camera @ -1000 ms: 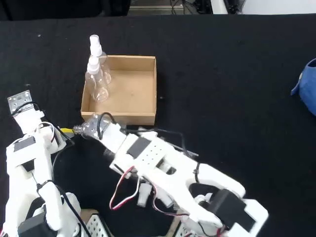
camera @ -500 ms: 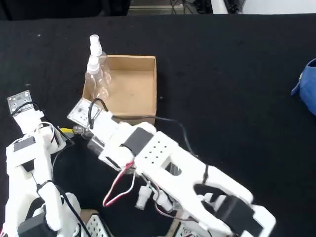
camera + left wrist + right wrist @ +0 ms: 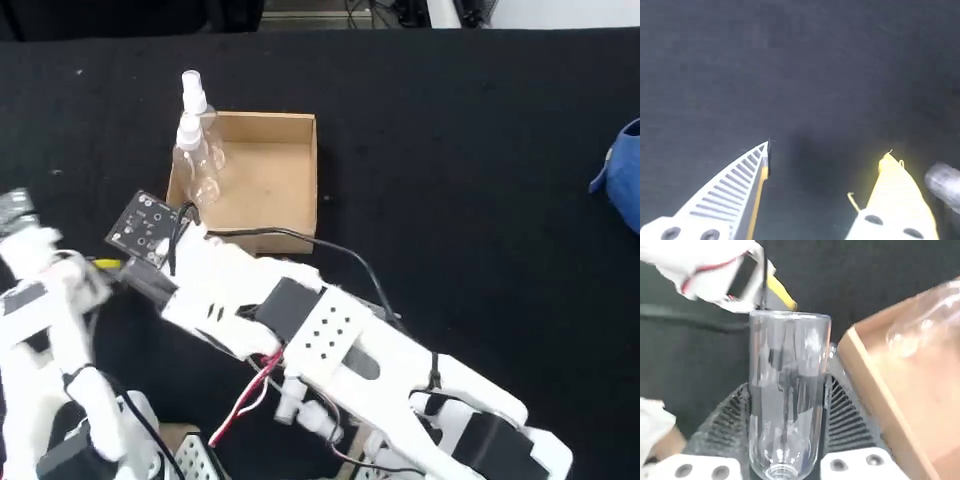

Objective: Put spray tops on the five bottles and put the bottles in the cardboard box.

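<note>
A: Counting up, you had two bottles standing in one corner of the cardboard box (image 3: 270, 180): the nearer bottle (image 3: 197, 165) and the farther bottle (image 3: 207, 125), right beside each other

B: Agreed, and each wore a white spray top, one (image 3: 189, 128) on the nearer and one (image 3: 192, 88) on the farther, so I judged those two finished

A: You had a third bottle (image 3: 785, 350) in your right gripper (image 3: 790, 390). Its jaws were clamped on the clear sides, with the bottle just outside the box wall

B: Its neck pointed back toward the wrist and looked bare to me, so you likely had to fit a top before boxing it

A: Your left gripper (image 3: 826, 150) hung over the black table (image 3: 480, 150) with its jaws apart and nothing between them, close to the left of the held bottle

B: So by my reckoning you were under halfway: two of five done, one in hand needing its top, and two more to cap and box

A: I would have treated the capping as the fiddly part, since clear plastic that thin probably slips or flexes under a squeeze
</note>
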Motion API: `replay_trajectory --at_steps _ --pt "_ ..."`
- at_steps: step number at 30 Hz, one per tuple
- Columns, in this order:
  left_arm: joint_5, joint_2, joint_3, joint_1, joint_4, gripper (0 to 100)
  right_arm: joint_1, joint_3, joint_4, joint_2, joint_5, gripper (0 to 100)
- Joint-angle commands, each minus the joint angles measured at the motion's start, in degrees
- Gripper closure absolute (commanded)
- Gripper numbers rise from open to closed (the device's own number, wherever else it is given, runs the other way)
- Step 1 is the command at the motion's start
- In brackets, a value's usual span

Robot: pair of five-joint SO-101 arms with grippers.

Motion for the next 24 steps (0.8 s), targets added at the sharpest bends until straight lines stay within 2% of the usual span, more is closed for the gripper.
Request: replay_trajectory --at_steps 1,5,10,12,18,24 --pt "-6.4 0.2 -9.7 -12.0 3.3 80 -1.5 0.3 -9.0 -1.5 -0.4 98.8" --pt "-10.1 0.2 -12.7 -19.3 3.9 80 -4.2 6.5 -21.4 1.5 -0.4 98.7" --pt "-14.5 0.2 -12.4 -22.8 3.9 80 -8.4 9.0 -30.9 9.5 -0.4 98.5" --pt "-15.6 0.2 -12.3 -23.6 3.9 80 -8.7 7.3 -30.4 13.0 -0.4 96.4" --pt "-17.4 0.2 -12.3 -24.1 4.0 80 -9.0 1.2 -22.2 14.6 -0.3 77.0" --pt "-18.6 0.0 -12.3 -23.6 4.0 80 -8.7 0.3 -12.6 4.1 0.0 75.8"
